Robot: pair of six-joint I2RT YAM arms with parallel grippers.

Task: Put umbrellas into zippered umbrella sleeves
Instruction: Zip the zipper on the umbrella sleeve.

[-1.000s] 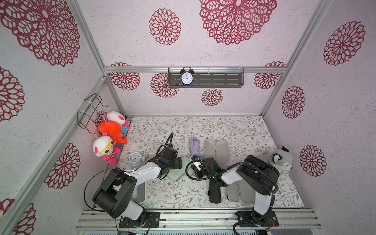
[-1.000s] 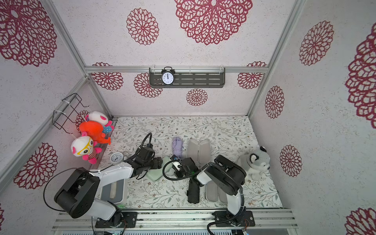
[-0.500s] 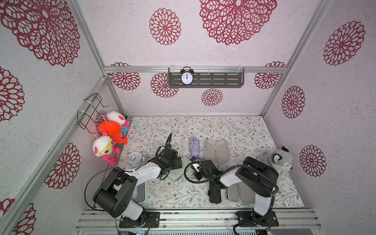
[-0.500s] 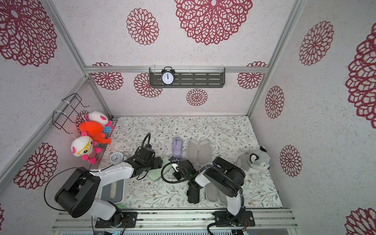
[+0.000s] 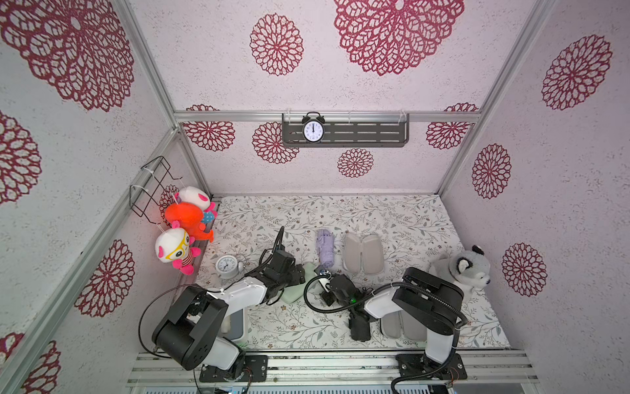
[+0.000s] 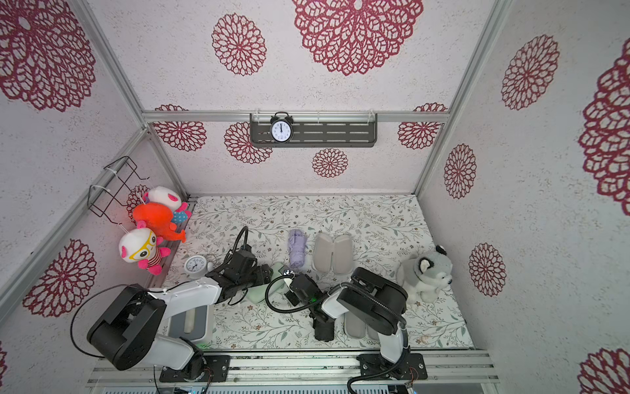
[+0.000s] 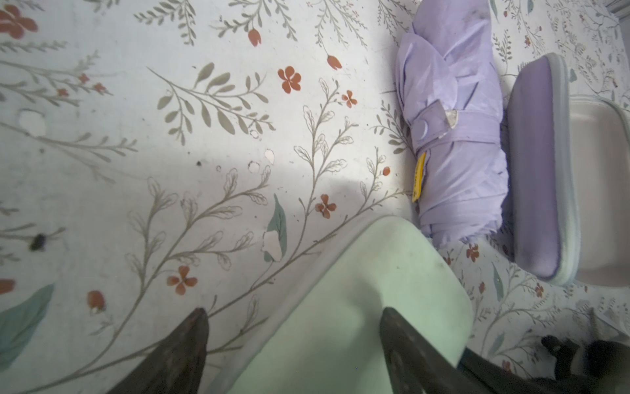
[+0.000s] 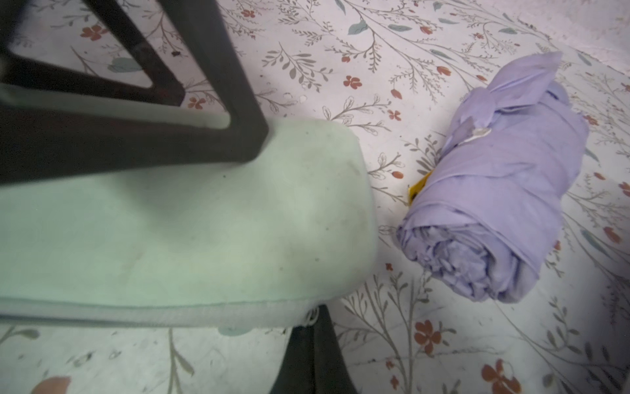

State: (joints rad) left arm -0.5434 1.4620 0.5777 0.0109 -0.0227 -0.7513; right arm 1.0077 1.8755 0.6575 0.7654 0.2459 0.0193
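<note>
Mint sleeve point(image 7: 358, 307) closed; left fingers point(image 7: 184, 351) now spread wider astride it, right fingers point(image 8: 313, 358) pressed together at zip point(image 8: 312, 315): zipping seems nearly done.

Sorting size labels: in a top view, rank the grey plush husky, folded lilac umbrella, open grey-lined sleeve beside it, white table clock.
1. grey plush husky
2. open grey-lined sleeve
3. folded lilac umbrella
4. white table clock

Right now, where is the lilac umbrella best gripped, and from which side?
Probably mid-length at the strap, from above, jaws across the roll: the lilac umbrella lies flat, looks firmest where the strap binds it, and has the open lilac sleeve close alongside.
</note>
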